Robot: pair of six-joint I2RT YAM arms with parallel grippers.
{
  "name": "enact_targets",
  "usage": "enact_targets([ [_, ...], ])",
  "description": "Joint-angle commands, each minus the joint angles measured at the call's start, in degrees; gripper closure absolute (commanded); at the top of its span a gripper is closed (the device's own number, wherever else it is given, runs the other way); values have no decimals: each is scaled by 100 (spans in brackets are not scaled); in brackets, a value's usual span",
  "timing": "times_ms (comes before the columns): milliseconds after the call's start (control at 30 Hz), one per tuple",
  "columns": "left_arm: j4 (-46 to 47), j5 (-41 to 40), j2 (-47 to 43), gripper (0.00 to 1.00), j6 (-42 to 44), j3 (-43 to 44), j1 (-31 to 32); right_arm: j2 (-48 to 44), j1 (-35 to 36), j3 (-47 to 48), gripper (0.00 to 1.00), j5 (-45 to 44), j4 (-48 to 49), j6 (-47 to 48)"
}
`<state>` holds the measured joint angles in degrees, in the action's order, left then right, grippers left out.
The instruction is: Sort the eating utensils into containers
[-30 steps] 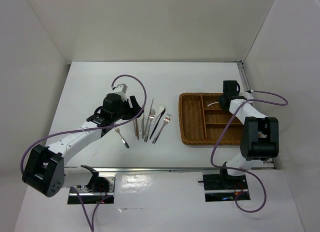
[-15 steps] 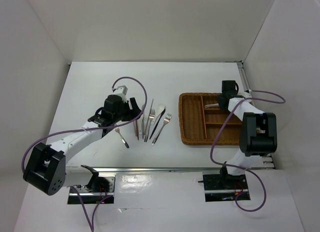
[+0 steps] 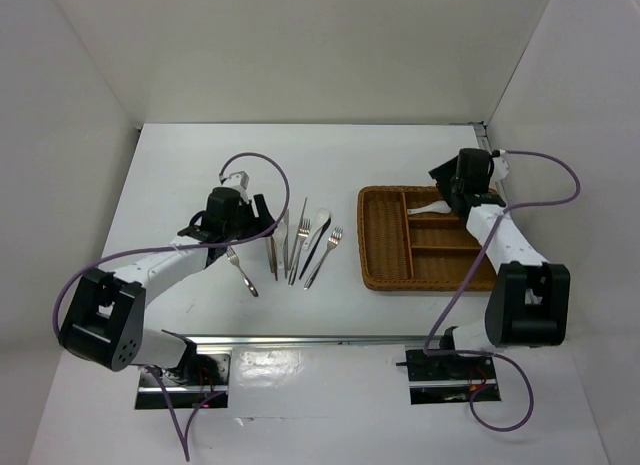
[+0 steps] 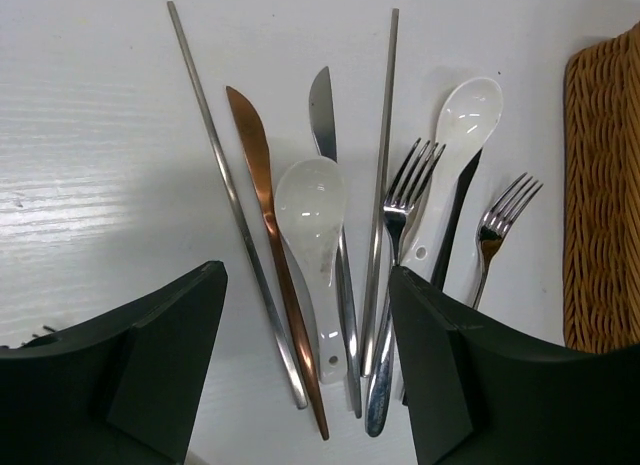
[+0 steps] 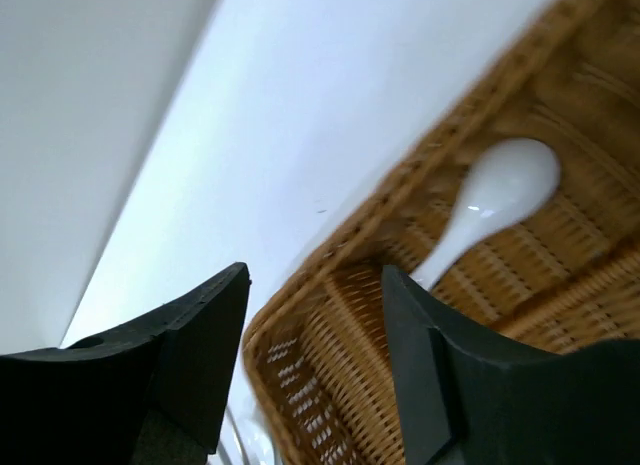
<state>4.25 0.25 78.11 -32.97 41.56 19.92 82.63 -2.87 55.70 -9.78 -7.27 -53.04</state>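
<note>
Overlapping silver, white, copper utensils [image 4: 310, 200] crowded under spread, empty left fingers [image 4: 160, 365]; risk of pinching 2 together. Right fingers [image 5: 190, 355] likewise spread, empty, over brown wicker tray [image 5: 330, 355].

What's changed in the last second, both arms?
Right gripper pulled back toward the tray's far right corner, open, clear of the white spoon lying in the far short compartment. Left gripper edged left slightly. Loose utensils unmoved.

Two thin silver metal chopsticks [image 4: 233, 200], two silver metal forks [image 4: 404, 199], two glossy white spoons [image 4: 310, 207], one copper-coloured knife [image 4: 262, 200], one silver knife [image 4: 324, 125], one slim dark stick [image 4: 456, 225], and one lone silver piece [image 3: 243, 275] at seven o'clock. A third white spoon [image 5: 500, 185] is in the single brown wicker tray [image 3: 385, 277].
</note>
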Motion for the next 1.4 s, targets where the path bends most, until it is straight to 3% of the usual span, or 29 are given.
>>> enact_targets([
  [0, 515, 238, 248, 20, 186, 36, -50, -554, -29, -261, 36, 801, 805, 882],
  [300, 964, 871, 1101, 31, 116, 282, -216, -941, -29, -525, 36, 2321, 1087, 1875],
  [533, 1139, 1197, 1567, 39, 10, 397, -340, -1074, -29, -701, 37, 2797, 1324, 1990],
  [900, 1254, 1434, 1963, 49, -43, 608, -340, -1179, -29, -754, 37, 2797, 1324, 2096],
  [1200, 1254, 1381, 2191, 50, 9, 722, -340, -1179, -29, -754, 37, 2955, 1324, 2096],
  [1367, 1254, 1504, 2385, 62, 10, 880, -393, -1179, -29, -754, 37, 2956, 1324, 2096],
])
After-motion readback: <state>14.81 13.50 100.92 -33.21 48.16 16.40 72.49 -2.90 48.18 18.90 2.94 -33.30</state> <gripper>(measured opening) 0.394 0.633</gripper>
